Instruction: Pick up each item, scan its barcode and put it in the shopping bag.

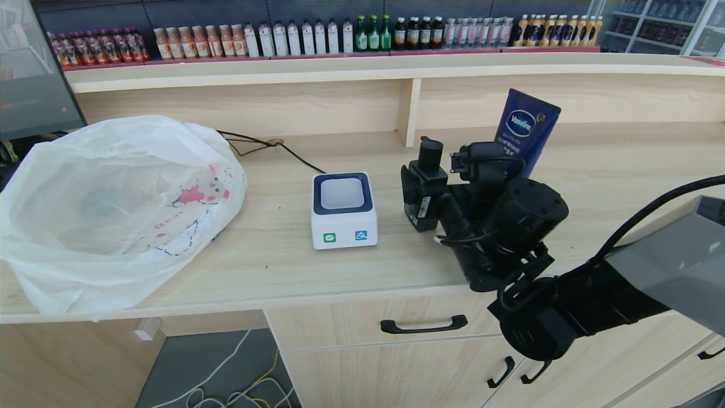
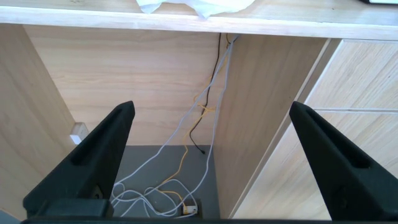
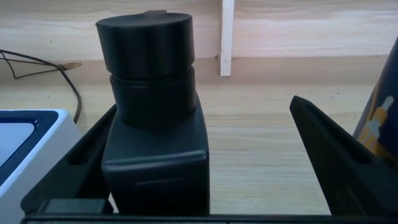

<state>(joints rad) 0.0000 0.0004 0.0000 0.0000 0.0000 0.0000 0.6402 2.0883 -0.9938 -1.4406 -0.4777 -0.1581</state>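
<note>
Black plastic bottle, square-bodied with a round cap, stands upright on the pale wooden counter near the white cube scanner. It is likely rigid, light and smooth, best gripped across its flat sides. Its path to the white plastic shopping bag crosses the scanner.

Left wrist view: left gripper spread wide, empty, below the counter.

Right wrist view: right gripper wide, straddling the bottle, with a dark blue tube crowding one finger.

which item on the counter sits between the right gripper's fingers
The black bottle, standing next to the scanner inside the open right gripper; the blue tube stands farther back, outside it.
</note>
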